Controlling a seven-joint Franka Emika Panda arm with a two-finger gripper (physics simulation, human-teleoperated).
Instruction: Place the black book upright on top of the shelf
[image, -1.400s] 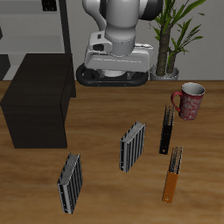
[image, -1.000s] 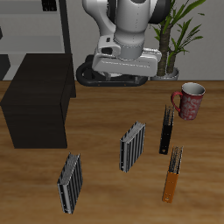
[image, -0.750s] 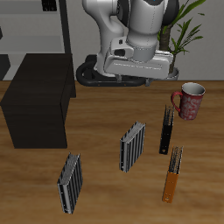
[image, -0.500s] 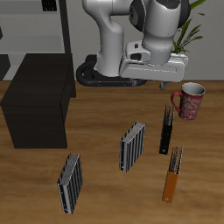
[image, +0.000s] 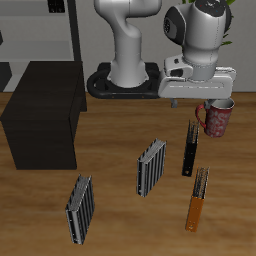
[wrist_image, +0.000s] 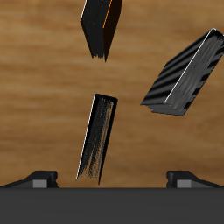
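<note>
The black book (image: 190, 148) stands on its edge on the wooden table, in front of the mug; in the wrist view it (wrist_image: 96, 138) shows as a slim dark slab. My gripper (image: 197, 102) hangs above and slightly behind it, open and empty, with the fingertips (wrist_image: 39, 179) wide apart in the wrist view. The shelf (image: 42, 115), a low matte black cabinet, stands far across the table with nothing on its flat top.
An orange-brown book (image: 198, 198) stands nearer the front edge, also in the wrist view (wrist_image: 102, 26). Two grey striped books (image: 151, 166) (image: 79, 208) stand mid-table; one shows in the wrist view (wrist_image: 186, 74). A red mug (image: 216, 114) and a potted plant (image: 200, 45) stand behind the black book.
The arm has swung from over the robot's base across toward the mug and lowered, so the gripper now hangs above the black book. The books and the shelf have not moved.
</note>
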